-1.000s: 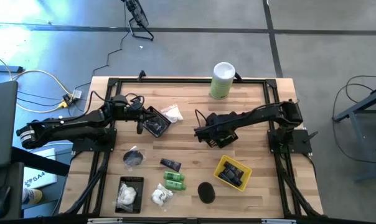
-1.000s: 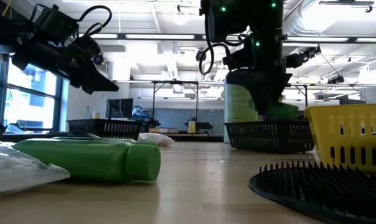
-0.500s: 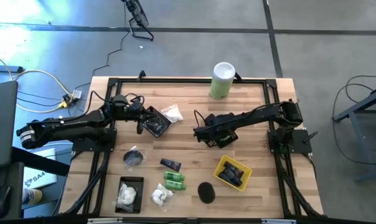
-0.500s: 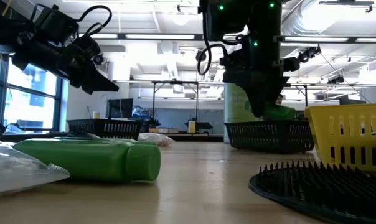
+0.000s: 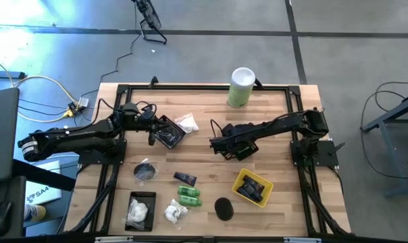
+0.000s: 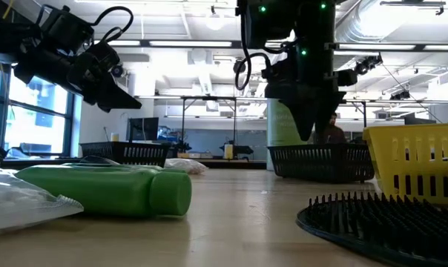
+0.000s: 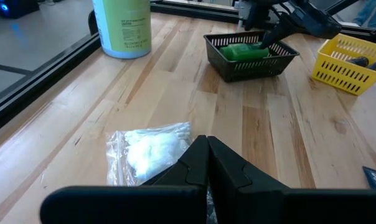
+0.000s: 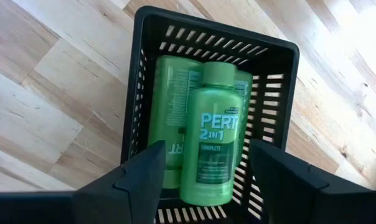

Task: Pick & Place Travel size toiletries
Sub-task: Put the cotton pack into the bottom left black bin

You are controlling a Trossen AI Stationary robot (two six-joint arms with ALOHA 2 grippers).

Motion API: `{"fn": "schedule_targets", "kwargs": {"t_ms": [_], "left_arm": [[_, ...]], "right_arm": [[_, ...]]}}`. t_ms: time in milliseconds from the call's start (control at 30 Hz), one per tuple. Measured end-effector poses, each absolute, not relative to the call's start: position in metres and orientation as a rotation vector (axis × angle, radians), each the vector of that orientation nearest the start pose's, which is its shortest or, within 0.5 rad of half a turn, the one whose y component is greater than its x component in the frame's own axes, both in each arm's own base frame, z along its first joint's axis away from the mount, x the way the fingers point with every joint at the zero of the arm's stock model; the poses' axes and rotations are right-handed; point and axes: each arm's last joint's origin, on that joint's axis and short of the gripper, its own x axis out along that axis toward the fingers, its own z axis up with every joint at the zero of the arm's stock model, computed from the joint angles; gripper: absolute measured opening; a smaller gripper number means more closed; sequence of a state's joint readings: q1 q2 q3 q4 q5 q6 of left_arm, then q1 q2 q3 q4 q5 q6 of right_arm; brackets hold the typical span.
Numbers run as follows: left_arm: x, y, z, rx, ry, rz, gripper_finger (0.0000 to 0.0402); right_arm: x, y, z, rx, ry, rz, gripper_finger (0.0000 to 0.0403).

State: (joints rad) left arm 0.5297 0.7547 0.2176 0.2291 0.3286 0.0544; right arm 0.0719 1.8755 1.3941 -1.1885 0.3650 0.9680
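Wooden planks are forming the worktop (image 5: 278, 121), which is sitting inside a black frame on a grey concrete floor; across the low view a bright hall with ceiling lights and windows is opening out behind it. Cables are trailing over the floor off the left edge. Bare wood is lying open along the far edge and at the right side, while the near left is crowded.

Going left to right in the high view: the left claw (image 5: 165, 132) is hanging with its fingers pressed together over a black basket (image 5: 170, 137), and a white packet (image 5: 187, 123) is lying just beside that. Nearer the front, a black tray (image 5: 140, 210) is holding another white packet, a black disc (image 5: 144, 171) is lying apart, a third packet (image 5: 175, 212) is sitting by two green bottles (image 5: 188, 196), and a navy tube (image 5: 186, 179) is lying just behind them. A second disc (image 5: 223, 208) is resting near the front centre.

At mid-table the right claw (image 8: 203, 177) is hovering with its fingers spread apart, gripping nothing, directly above a second black basket (image 8: 272, 74). Green bottles (image 8: 216, 130) are lying side by side inside it, below and between the fingers, not touching them. A white-and-green canister (image 5: 241, 86) is standing at the far edge. A yellow basket (image 5: 252, 187) is sitting to the right front, holding dark items.
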Motion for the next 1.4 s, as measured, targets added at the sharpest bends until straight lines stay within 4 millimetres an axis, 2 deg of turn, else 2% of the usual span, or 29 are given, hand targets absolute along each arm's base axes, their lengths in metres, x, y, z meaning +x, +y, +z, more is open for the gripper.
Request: {"fn": "schedule_targets", "kwargs": {"t_ms": [167,267,433,633,867,967,1100,1233,1400], "left_arm": [[0.142,0.073,0.182,-0.075,0.286,0.192,0.0],[0.142,0.073,0.182,-0.075,0.286,0.192,0.0],[0.142,0.073,0.182,-0.075,0.286,0.192,0.0],[0.142,0.073,0.182,-0.072,0.282,0.196,0.0],[0.142,0.074,0.182,-0.066,0.281,0.224,0.0],[0.142,0.074,0.182,-0.066,0.281,0.224,0.0],[0.142,0.074,0.182,-0.071,0.284,0.225,0.0],[0.142,0.074,0.182,-0.103,0.283,0.228,0.0],[0.142,0.074,0.182,-0.105,0.282,0.228,0.0]], "right_arm": [[0.335,0.013,0.203,0.345,1.335,-0.966,0.0229],[0.337,0.015,0.216,0.314,1.295,-0.952,0.0213],[0.337,0.021,0.241,0.282,1.219,-0.86,0.0172],[0.326,0.034,0.264,0.159,1.201,-0.692,0.0114],[0.317,0.052,0.29,0.044,1.106,-0.502,0.0051],[0.321,0.056,0.296,-0.017,1.035,-0.414,0.0029],[0.334,0.044,0.301,-0.105,0.927,-0.297,0.0007],[0.345,0.019,0.296,-0.111,0.885,-0.165,0.0005],[0.343,-0.011,0.264,-0.045,0.899,-0.141,0.0003]]}}
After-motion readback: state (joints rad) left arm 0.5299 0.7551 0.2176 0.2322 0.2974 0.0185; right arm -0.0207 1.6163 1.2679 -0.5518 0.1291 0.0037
